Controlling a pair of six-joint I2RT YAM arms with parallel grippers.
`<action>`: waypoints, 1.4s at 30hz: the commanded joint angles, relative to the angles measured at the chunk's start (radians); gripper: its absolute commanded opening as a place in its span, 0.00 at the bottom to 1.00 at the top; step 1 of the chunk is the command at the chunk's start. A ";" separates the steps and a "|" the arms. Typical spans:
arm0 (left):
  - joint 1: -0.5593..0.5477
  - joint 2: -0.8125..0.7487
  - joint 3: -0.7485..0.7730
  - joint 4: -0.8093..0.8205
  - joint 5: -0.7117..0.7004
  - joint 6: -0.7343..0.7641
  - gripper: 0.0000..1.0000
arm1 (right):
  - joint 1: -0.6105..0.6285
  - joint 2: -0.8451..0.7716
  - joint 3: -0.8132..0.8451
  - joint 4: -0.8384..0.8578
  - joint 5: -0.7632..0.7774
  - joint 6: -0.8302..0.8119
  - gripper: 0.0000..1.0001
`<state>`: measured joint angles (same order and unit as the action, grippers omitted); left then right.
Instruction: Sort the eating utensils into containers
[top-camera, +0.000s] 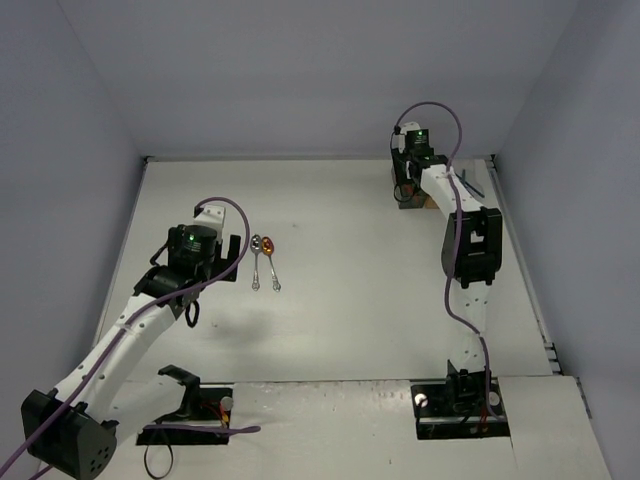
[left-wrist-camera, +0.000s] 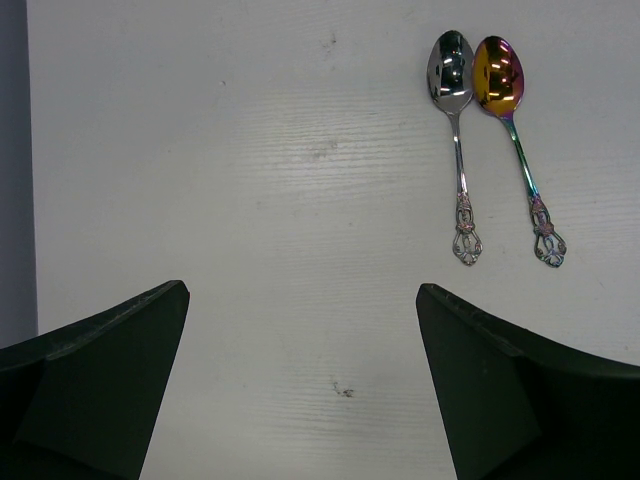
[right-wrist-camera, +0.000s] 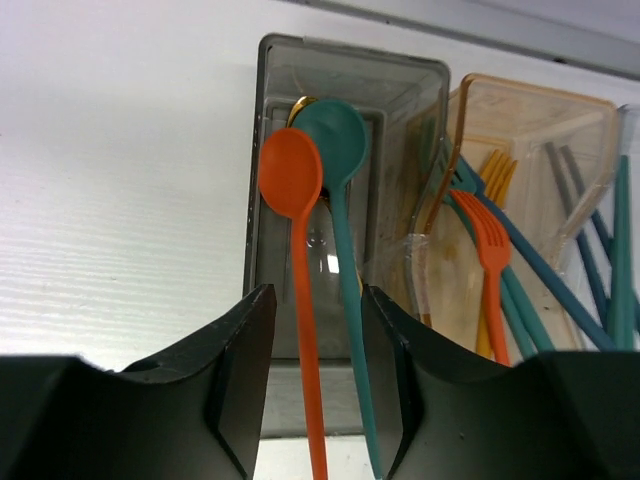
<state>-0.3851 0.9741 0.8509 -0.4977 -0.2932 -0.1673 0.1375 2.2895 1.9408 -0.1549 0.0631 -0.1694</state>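
My right gripper (right-wrist-camera: 318, 300) hangs over the dark grey bin (right-wrist-camera: 262, 150), jaws open. An orange spoon (right-wrist-camera: 290, 180) and a teal spoon (right-wrist-camera: 335, 135) stand in that bin, and their handles run up between the jaws with a gap on each side. The orange-tan bin (right-wrist-camera: 530, 100) beside it holds an orange fork (right-wrist-camera: 488, 240), a yellow fork (right-wrist-camera: 497, 170) and teal pieces. A clear bin (right-wrist-camera: 625, 130) shows at the right edge. Two metal spoons, silver (left-wrist-camera: 455, 140) and gold (left-wrist-camera: 510, 130), lie side by side on the table. My left gripper (left-wrist-camera: 303, 300) hovers open, to their left.
The bins (top-camera: 425, 203) stand at the back right corner against the wall. The metal spoons (top-camera: 264, 262) lie left of centre. White walls close in the table on three sides.
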 joint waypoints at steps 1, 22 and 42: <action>-0.005 -0.001 0.011 0.027 -0.006 -0.011 0.97 | 0.013 -0.204 0.005 0.028 0.013 0.021 0.41; -0.002 -0.170 -0.017 0.070 -0.058 -0.059 0.97 | 0.673 -0.401 -0.502 0.147 0.145 0.490 0.60; -0.005 -0.336 -0.019 -0.064 -0.096 -0.134 0.97 | 0.860 -0.064 -0.259 0.195 0.316 0.589 0.50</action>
<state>-0.3851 0.6224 0.8223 -0.5824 -0.3708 -0.2802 1.0012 2.2287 1.6199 -0.0027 0.2943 0.3840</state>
